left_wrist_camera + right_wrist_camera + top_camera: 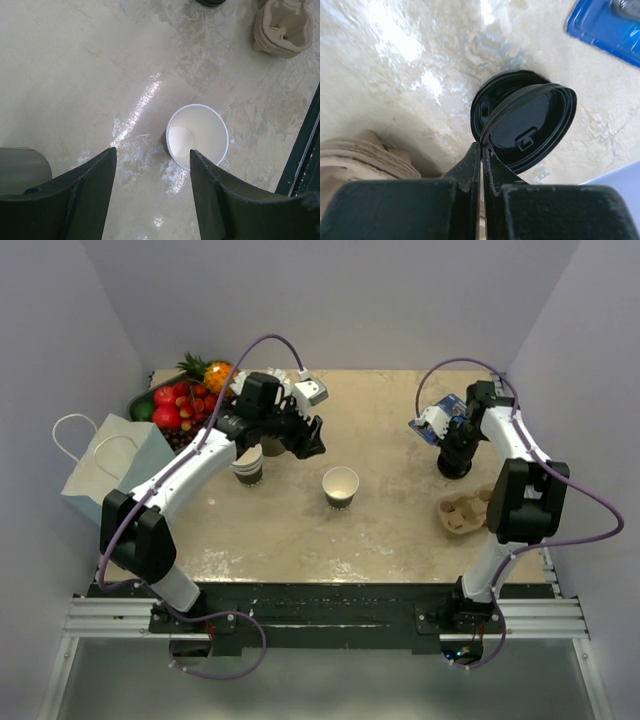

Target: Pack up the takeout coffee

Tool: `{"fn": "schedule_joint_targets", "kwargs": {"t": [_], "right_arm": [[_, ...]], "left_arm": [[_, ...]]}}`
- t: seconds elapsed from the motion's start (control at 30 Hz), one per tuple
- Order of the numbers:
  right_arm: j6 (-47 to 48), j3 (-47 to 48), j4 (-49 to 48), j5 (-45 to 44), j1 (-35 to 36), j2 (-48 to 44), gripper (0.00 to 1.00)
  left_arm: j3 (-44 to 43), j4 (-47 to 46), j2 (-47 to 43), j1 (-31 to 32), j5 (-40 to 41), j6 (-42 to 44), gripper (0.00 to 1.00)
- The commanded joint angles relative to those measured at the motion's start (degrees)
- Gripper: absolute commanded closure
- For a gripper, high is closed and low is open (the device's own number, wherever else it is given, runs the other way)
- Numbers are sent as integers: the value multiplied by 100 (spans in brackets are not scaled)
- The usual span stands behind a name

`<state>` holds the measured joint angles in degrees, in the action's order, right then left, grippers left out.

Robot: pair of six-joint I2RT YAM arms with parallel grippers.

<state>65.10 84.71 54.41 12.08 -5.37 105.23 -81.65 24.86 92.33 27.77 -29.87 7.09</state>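
right claw (481, 150), run by me from afar, is clamped on the rim of a black lid (532, 125), held tilted over a stack of lids (482, 107) on the tabletop (395, 75). left claw (152, 152) hangs apart above the coffee cup (197, 132), upright and open-topped, mid-tabletop.

Left arm (190, 475): white link shells between chunky black joint housings.
Right arm (515, 455): same white-and-black build.
Cables (275, 340): thin lilac lead on each arm, in loops from base to wrist.
Bases (178, 618): black blocks on a black crossbar (320, 600), silver rail (100, 620) beneath.
Left gripper (152, 151): two matt black fingers (75, 200), broad wedges with blunt tips.
Right gripper (482, 147): black too, blocky at the root, slim at the tips.
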Motion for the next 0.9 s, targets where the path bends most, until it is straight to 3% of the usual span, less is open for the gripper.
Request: {"fn": "schedule_joint_targets", "kwargs": {"t": [0.0, 0.23, 0.4, 0.63, 0.87], "right_arm": [[-550, 502, 385, 664, 18, -2, 100], [-1243, 1496, 1263, 2306, 141, -240, 100], [-1763, 1645, 1704, 3589, 1001, -371, 100], [-2432, 1593, 1660, 4426, 2038, -618, 100], [-2397, 1628, 1862, 4874, 2400, -565, 100]], "left_arm": [[-53, -157, -5, -35, -177, 117, 36], [244, -33, -381, -26, -757, 1109, 37], [641, -386, -857, 71, -1065, 2573, 37], [676, -341, -1060, 571, -617, 4027, 36], [755, -315, -1007, 976, -573, 4784, 35]]}}
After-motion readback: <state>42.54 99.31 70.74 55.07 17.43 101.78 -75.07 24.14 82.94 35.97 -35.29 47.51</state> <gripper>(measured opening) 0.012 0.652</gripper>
